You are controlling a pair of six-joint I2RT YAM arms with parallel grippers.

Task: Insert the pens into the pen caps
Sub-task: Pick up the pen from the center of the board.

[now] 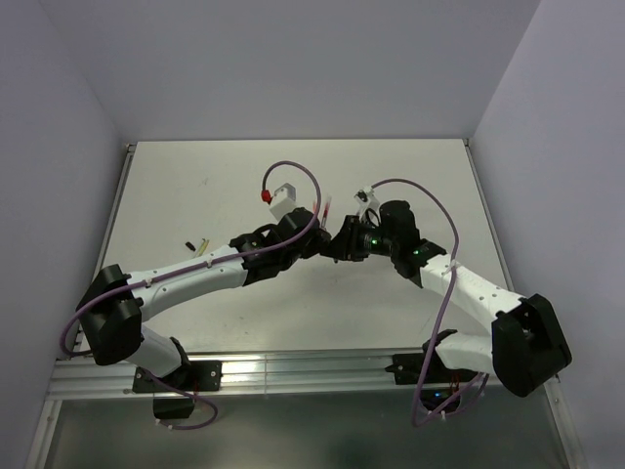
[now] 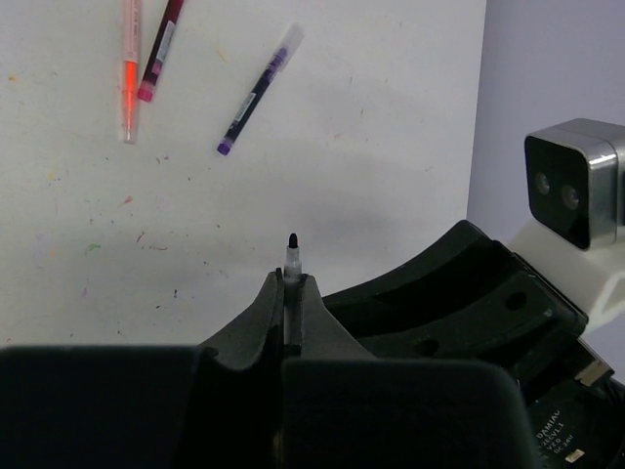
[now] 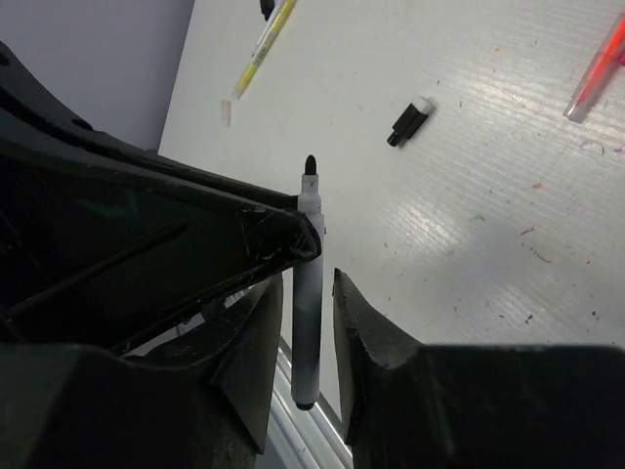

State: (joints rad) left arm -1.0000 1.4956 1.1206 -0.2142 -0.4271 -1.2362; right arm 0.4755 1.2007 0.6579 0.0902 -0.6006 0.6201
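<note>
My left gripper (image 2: 291, 280) is shut on a white-black pen (image 2: 292, 256), whose black tip sticks out past the fingers. In the right wrist view that same pen (image 3: 307, 322) hangs upright between the fingers of my right gripper (image 3: 308, 277), which is open, with a narrow gap on each side of the barrel. A black pen cap (image 3: 408, 120) with a whitish end lies on the table beyond. The two grippers meet at mid-table (image 1: 329, 241). An orange pen (image 2: 129, 68), a dark red pen (image 2: 161, 49) and a purple pen (image 2: 256, 93) lie loose farther off.
A yellow pen (image 3: 262, 44) lies toward the table's left side (image 1: 202, 244). The orange pen (image 3: 594, 73) shows at the right edge of the right wrist view. The table's metal front rail (image 1: 293, 369) runs along the near edge. Grey walls enclose the table.
</note>
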